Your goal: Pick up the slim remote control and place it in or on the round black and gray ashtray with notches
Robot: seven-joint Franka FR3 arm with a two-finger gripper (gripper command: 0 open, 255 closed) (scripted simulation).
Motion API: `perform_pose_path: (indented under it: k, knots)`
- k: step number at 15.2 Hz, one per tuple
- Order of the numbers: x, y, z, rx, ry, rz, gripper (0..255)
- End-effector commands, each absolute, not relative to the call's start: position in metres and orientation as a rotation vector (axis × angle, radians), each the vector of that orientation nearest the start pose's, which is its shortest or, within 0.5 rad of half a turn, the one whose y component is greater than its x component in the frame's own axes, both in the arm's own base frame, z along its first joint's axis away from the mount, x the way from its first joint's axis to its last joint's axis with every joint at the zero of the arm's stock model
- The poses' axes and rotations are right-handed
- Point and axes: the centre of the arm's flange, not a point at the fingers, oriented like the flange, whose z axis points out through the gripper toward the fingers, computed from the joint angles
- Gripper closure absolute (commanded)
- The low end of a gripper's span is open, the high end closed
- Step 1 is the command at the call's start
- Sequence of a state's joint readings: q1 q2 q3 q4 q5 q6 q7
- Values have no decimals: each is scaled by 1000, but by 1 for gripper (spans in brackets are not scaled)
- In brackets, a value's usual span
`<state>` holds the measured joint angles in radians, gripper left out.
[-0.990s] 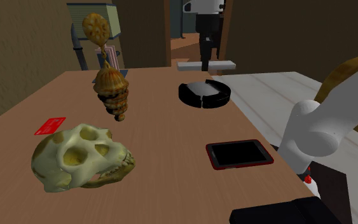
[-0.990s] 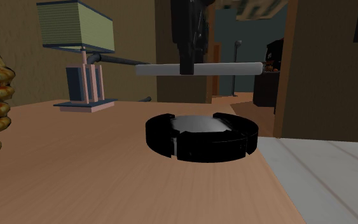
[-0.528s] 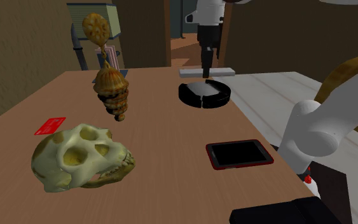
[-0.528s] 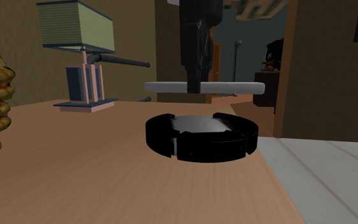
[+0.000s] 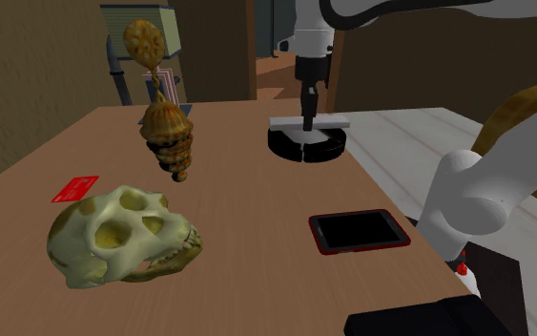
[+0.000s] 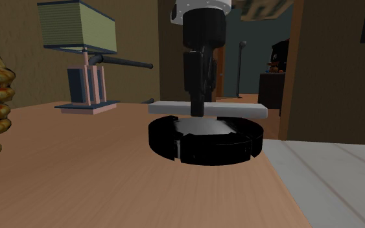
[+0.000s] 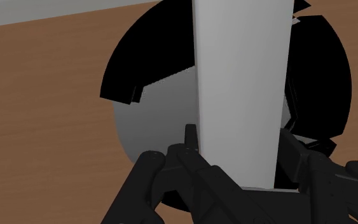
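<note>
A slim pale grey remote (image 5: 333, 121) lies level across the round black ashtray (image 5: 304, 146) with a grey middle and notched rim. My black gripper (image 5: 308, 124) points straight down and is shut on the remote's middle. In the second exterior view the remote (image 6: 239, 110) sits right at the ashtray's (image 6: 207, 148) rim height; I cannot tell whether they touch. The wrist view has the remote (image 7: 241, 76) clasped between the fingers (image 7: 190, 140) of my gripper (image 7: 238, 147), with the ashtray (image 7: 139, 63) directly beneath.
On the wooden table (image 5: 247, 200) are a pale skull (image 5: 123, 237), a red-edged black tablet (image 5: 359, 230), a red card (image 5: 74, 188) and a brown shell ornament (image 5: 168, 134). A lamp (image 6: 78, 29) stands behind the ashtray. The table's edge runs just beyond the ashtray.
The gripper has come straight down with the remote, from well above the ashtray to its rim height. Nothing else has moved.
</note>
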<state>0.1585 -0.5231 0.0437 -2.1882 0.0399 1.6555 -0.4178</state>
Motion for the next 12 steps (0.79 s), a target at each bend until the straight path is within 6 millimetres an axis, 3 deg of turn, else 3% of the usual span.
perform_pose_path:
  k: [1,6,7,12]
  knots:
    - [381,86,584,-2978,-938,11,255]
    - [381,86,584,-2978,-938,11,255]
    - [381,86,584,-2978,-938,11,0]
    - [381,86,584,-2978,-938,11,0]
